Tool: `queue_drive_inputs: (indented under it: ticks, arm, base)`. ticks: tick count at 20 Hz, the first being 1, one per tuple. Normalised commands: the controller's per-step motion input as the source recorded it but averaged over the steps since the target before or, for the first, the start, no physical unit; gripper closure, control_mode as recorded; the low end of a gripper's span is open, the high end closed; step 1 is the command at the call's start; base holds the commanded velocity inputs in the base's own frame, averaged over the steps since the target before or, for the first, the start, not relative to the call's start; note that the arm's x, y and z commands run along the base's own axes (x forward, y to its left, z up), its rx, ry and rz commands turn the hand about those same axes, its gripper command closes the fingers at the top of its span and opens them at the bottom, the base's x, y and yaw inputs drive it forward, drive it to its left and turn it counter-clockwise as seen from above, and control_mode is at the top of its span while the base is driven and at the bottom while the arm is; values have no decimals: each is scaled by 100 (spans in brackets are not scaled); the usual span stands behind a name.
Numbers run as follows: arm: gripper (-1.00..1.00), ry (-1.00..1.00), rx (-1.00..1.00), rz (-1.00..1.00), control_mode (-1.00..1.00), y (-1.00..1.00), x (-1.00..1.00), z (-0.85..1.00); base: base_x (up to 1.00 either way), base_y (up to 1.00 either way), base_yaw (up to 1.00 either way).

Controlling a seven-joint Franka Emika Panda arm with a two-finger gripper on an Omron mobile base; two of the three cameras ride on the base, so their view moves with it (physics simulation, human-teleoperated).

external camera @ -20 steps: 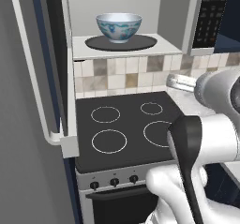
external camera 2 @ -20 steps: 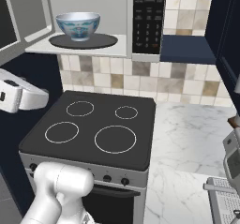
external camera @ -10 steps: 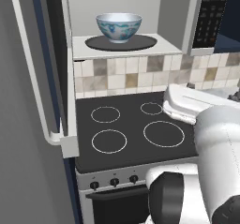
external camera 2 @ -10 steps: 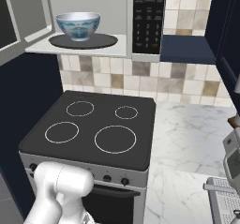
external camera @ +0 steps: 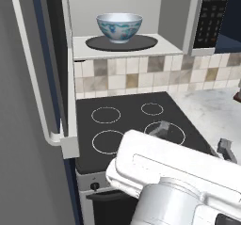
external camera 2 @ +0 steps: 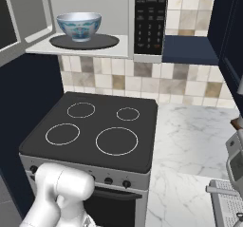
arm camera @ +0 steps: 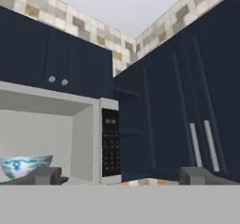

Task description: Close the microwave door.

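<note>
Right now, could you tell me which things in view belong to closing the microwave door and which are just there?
Job:
microwave door, swung open at the left
microwave, cavity showing
hand, fingers apart

Just there:
bowl on the turntable plate
stove
marble counter

I see the microwave [external camera 2: 95, 22] standing open; on its pale floor lies a dark round turntable plate [external camera 2: 84, 42] carrying a blue-and-white bowl [external camera 2: 79, 25]. Below, a black stove [external camera 2: 95, 128] sits beside a marble counter [external camera 2: 190, 140].
</note>
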Motion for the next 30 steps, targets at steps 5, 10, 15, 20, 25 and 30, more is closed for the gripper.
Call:
queue_drive_inputs:
  ticks: [5,10,15,20,25,30]
  arm:
    - [-100,1,-19,-24,-100,100,-50,-35]
    - [-100,0,-6,-8,-100,100,5,-37]
    - [-100,0,0,1,-100,59,56,-19]
    - [-100,0,0,1,-100,6,63,-18]
    - [-100,0,0,0,-100,9,71,-3]
    - [-100,0,-1,0,-100,5,55,0]
  base:
    - [0,0,0]
    - [0,0,0]
    - [0,0,0]
    - [0,0,0]
    - [0,0,0]
    - [0,0,0]
